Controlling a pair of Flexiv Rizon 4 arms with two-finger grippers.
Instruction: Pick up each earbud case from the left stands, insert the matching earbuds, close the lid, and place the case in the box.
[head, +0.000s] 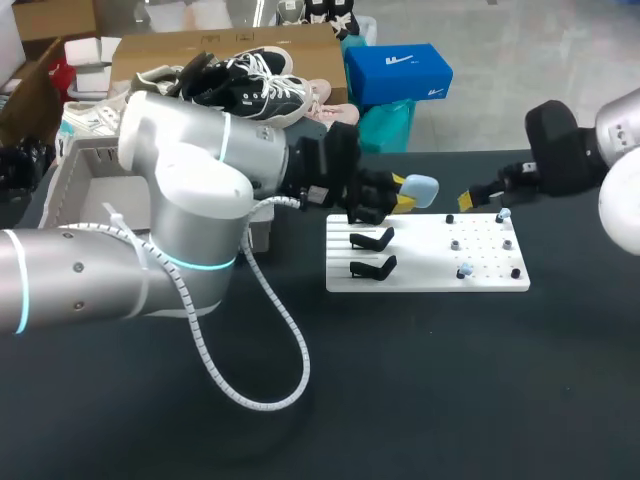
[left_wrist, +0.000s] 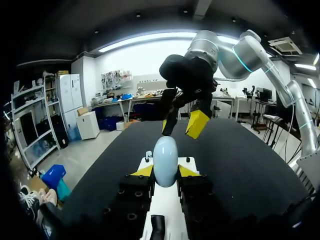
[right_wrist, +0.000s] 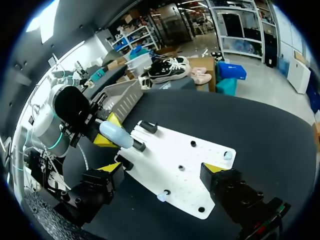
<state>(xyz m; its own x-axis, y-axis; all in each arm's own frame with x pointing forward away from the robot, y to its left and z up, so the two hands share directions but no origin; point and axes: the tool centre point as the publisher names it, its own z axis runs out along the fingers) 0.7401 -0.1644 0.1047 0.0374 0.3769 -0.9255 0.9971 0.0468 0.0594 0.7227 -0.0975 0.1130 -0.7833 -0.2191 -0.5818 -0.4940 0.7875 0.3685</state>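
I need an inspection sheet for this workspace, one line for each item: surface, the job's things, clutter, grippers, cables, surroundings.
surface: black table with a white board lying on it.
job's things: light blue earbud case held in the air near the stands; two black stands on the board are empty; light blue earbuds sit on the board's right part; box behind the left arm.
clutter: shoes, a cardboard box, a blue shoe box and a teal bag piled by the table's far edge.
grippers: left gripper shut on the earbud case; right gripper open, facing it.
cables: white spiral-wrapped cable loops from the left arm over the table.
surroundings: nothing seen touching the table or arms.
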